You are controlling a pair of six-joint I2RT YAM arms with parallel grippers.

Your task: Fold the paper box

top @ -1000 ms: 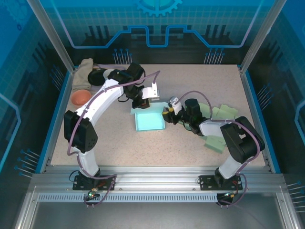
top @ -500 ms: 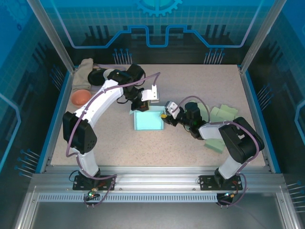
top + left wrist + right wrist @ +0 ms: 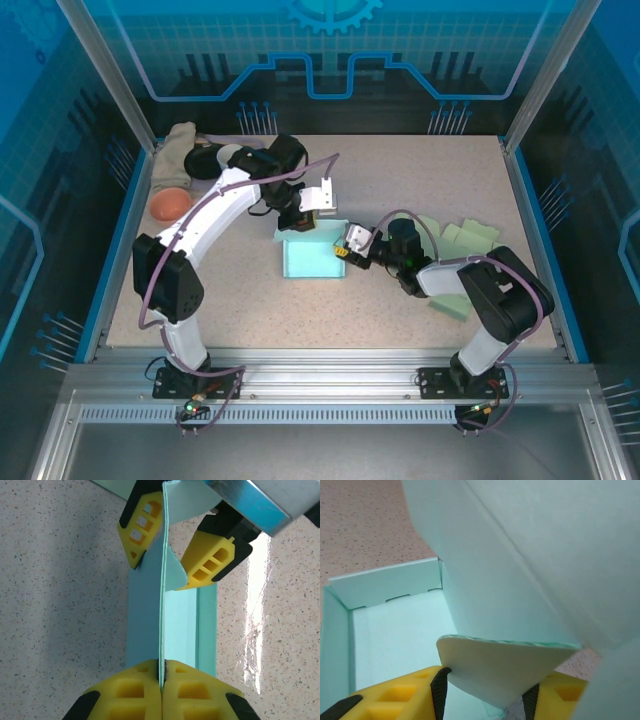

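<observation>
From above, the box (image 3: 312, 256) lies open on the worktop (image 3: 400, 180) near its middle, between my two arms. My left tool (image 3: 303, 219) is at the box's far edge and my right tool (image 3: 345, 250) at its right edge. Well off to the right lie pale green boxes (image 3: 470, 236); at the far left corner sit an orange bowl (image 3: 170, 203) and a beige cloth (image 3: 178, 150). At my left wrist, the left tool (image 3: 161, 680) is pressed together on the thin upright wall of the box (image 3: 175, 622), the paper edge running straight up from between the pads. Farther along that wall my right tool (image 3: 175, 540) stands spread, one finger on each side of the wall, with a small triangular flap (image 3: 173, 572) in the gap; speckled worktop (image 3: 60, 580) lies on both sides. At my right wrist, the right tool (image 3: 480, 695) is spread, and a rounded tab (image 3: 505, 672) sits between its yellow fingers (image 3: 390, 700). A large panel (image 3: 530, 545) rises over the tab, and beyond it I see the box (image 3: 390, 630) floor and its low far wall, with worktop (image 3: 360, 520) behind.
</observation>
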